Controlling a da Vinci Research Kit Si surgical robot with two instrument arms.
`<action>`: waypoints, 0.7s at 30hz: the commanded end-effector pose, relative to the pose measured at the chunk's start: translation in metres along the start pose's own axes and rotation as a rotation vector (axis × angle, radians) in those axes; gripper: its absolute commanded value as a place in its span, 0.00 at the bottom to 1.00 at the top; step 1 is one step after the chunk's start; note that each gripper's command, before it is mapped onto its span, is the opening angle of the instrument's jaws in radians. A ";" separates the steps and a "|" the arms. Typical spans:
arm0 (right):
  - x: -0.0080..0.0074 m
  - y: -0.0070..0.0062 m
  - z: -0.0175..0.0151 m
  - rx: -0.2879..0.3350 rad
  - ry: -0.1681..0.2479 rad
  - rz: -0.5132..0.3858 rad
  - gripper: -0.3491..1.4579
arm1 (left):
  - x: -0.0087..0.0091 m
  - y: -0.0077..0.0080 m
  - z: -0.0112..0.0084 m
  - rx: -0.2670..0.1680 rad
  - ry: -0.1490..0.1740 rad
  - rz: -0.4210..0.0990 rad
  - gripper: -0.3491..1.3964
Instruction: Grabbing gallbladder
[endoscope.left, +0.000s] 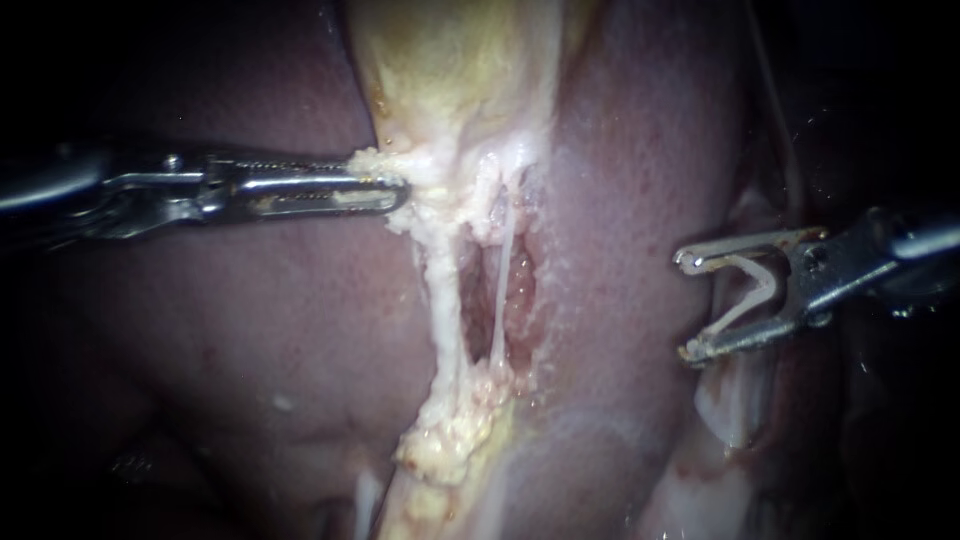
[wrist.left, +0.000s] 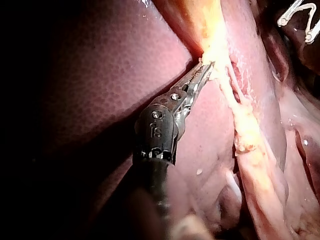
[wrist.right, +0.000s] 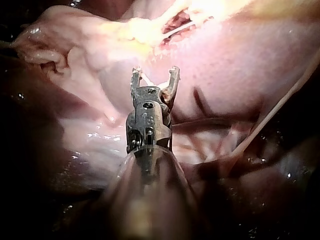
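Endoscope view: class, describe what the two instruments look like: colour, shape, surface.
Both are shiny silver metal on dark shafts. The left instrument has long, slim jaws with fine teeth and a slot. The right instrument has shorter, forked jaws with hooked tips.

The gallbladder (endoscope.left: 450, 60) is pale yellow, lying between dark red folds of liver (endoscope.left: 250, 330). Its lower end narrows into ragged whitish strands stretched across a raw reddish gap.

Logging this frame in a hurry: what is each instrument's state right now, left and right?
Left instrument: shut on pale tissue at the gallbladder lower end.
Right instrument: open, holding a V-shaped white clip.
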 end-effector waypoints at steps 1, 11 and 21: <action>0.0000 0.0000 0.0000 0.000 0.000 0.000 0.46 | 0.0007 0.0000 -0.0006 -0.006 0.000 -0.004 0.00; 0.0000 0.0000 -0.0001 0.001 0.000 0.000 0.46 | 0.0077 0.0007 -0.0070 -0.060 -0.017 0.005 0.00; 0.0001 -0.0001 -0.0001 0.001 0.000 0.000 0.46 | 0.0084 0.0011 -0.0078 -0.065 -0.019 0.006 0.00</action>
